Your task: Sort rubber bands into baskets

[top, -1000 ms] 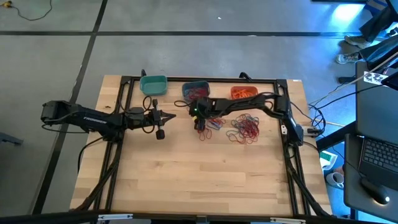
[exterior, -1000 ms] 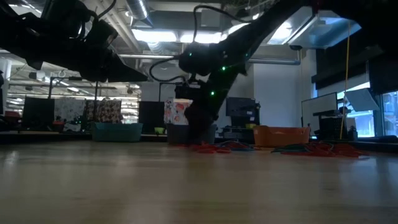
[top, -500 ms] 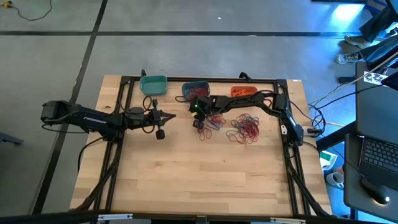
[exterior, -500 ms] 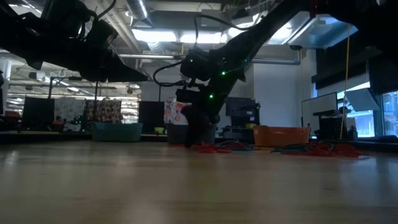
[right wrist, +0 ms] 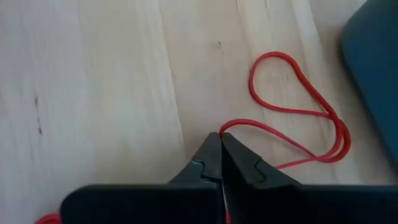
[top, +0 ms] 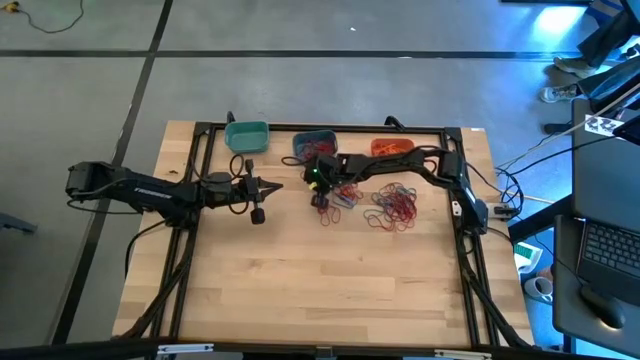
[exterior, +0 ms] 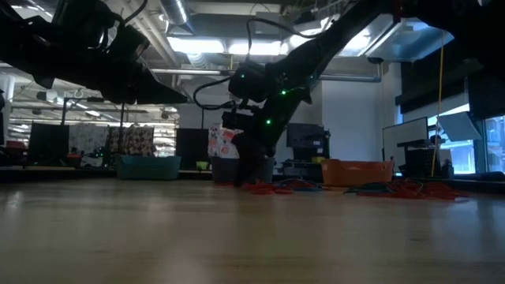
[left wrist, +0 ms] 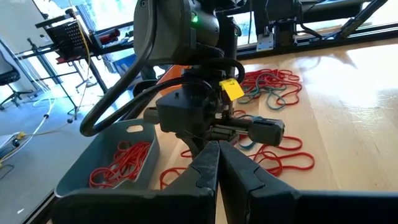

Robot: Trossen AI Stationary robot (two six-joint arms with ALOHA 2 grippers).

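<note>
Pinching: my right gripper [right wrist: 221, 138] holds a red band [right wrist: 297, 113].
Nearby: slate basket [right wrist: 374, 68].
Left gripper [left wrist: 218, 163]: closed, empty.

Three baskets [top: 313, 145] line the far edge of the bench [top: 320, 290], with loose rubber bands [top: 392, 207] spread just in front of the middle and right ones. The right gripper [top: 318, 200] sits low over the pile's left end, jaws closed on a rubber band [right wrist: 298, 112]; the left gripper [top: 258, 213] waits well to the left.

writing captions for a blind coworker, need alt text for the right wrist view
The right gripper is shut on a red rubber band, pinching one end of the loop just above a pale wooden table. A slate blue basket edges into view beyond the band.
</note>
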